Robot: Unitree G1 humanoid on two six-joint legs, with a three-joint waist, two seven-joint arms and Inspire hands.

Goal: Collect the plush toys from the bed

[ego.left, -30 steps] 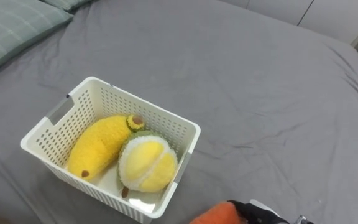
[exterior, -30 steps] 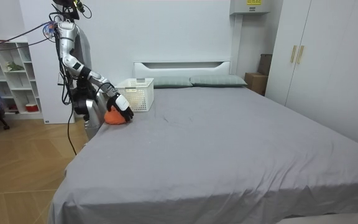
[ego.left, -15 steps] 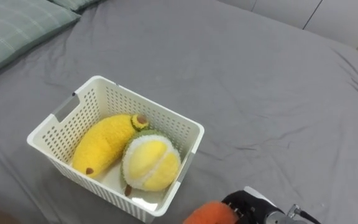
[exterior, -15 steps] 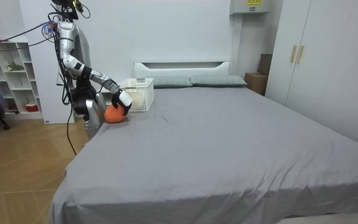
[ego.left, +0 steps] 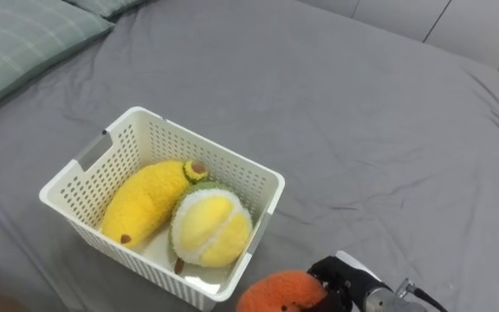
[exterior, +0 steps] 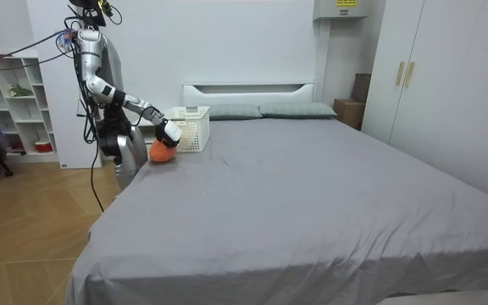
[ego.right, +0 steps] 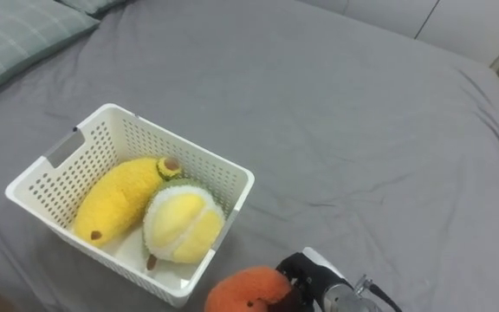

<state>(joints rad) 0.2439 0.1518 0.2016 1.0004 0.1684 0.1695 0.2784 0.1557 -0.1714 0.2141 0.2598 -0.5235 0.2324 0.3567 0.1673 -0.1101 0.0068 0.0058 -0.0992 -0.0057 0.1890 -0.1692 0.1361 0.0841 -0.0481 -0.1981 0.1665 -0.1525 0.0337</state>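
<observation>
A white lattice basket sits on the grey bed and holds a yellow banana plush and a round yellow-and-green fruit plush. Just beside the basket's near right corner, my right hand is curled round an orange plush toy. In the room view that orange toy hangs under the right hand, slightly off the sheet, close to the basket. I stand at the bed's side near the headboard.
Green pillows lie beyond the basket at the head of the bed. The grey sheet stretches wide to the right. A wardrobe stands at the room view's right, open shelves at its left.
My right hand's fingers have closed round the orange toy and lifted it up toward the basket. The eye views have shifted slightly.
</observation>
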